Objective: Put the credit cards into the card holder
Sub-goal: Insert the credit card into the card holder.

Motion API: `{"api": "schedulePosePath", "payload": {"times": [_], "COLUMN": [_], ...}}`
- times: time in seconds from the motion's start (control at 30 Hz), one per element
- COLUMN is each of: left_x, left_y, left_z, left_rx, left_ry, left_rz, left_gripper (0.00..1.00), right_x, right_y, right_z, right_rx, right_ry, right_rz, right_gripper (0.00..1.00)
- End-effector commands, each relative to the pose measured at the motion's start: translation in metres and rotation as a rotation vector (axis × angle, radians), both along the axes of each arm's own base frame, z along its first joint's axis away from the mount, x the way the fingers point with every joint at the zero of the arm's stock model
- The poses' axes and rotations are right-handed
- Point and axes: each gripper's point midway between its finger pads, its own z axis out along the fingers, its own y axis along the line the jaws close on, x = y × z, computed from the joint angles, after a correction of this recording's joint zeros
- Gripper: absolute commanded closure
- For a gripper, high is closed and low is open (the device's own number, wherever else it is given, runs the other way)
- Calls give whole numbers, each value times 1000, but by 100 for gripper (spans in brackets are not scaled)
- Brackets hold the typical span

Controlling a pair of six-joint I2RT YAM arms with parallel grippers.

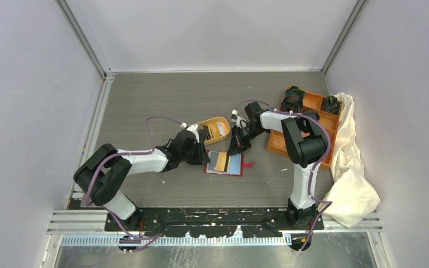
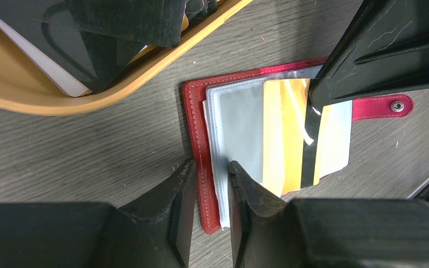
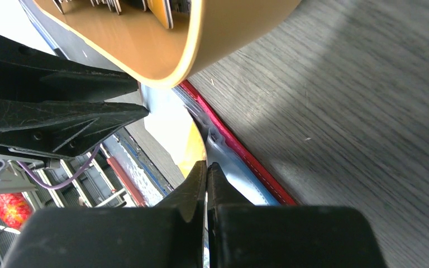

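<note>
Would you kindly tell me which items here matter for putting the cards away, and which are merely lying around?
Part of the job:
- red card holder, lying open
- yellow card on its sleeves
- cards in the oval tray

Lying about:
- orange compartment box
- black coiled bands
- white cloth

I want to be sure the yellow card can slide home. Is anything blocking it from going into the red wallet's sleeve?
Nothing visible blocks it. The yellow card already lies partly in the open card holder, the right gripper pinching its edge, while the left gripper rests on the wallet's edge.
</note>
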Motion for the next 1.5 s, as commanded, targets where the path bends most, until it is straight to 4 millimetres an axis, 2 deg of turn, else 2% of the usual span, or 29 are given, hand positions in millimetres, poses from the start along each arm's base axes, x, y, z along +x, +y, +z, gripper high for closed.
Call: {"api": "schedulePosePath", "payload": {"times": [0.0,0.33,0.73,1.1,1.3,1.47], "left_x": [-21,-21,-16,-13,-13,-12], "left_y": [9,9,6,2,4,18], "left_z": [-26,-24,-22,-19,-3,20], "left_rx": [58,50,76,72,52,76], "left_ry": [85,86,80,78,54,0], "left_rz": [-36,-38,-55,-69,-55,-16], "left_gripper": [72,72,72,72,70,64], "right_x": [16,15,1,-1,-1,-1], "right_y": [0,11,24,24,25,25], "right_z": [-9,-13,3,-1,-3,-3], "right_rx": [-39,7,41,30,33,32], "right_ry": [-94,-55,-91,-74,-63,-62], "right_rz": [-7,-11,146,163,159,158], "right_gripper": [99,99,99,98,95,95]}}
